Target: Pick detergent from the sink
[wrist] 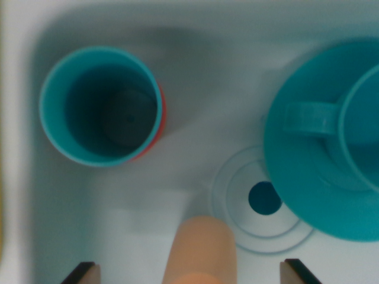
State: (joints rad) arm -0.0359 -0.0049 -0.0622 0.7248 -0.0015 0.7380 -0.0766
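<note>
Peach-coloured, blurry detergent stands between the wide-open hand's fingertips, apparently ungripped.

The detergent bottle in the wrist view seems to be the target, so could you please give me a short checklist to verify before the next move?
1. Detergent bottle lies between the two fingers: ok, its peach top is roughly centred at the bottom edge.
2. Gripper open wide enough: ok, both tips stand clear of the bottle.
3. Teal cup clear of the closing path: ok, it stands well away at upper left.
4. Teal saucer with its mug clear: ok, though it is nearer on the right.
5. Bottle upright or lying down: cannot tell.
6. Fingers low enough to grasp: cannot tell.
</note>
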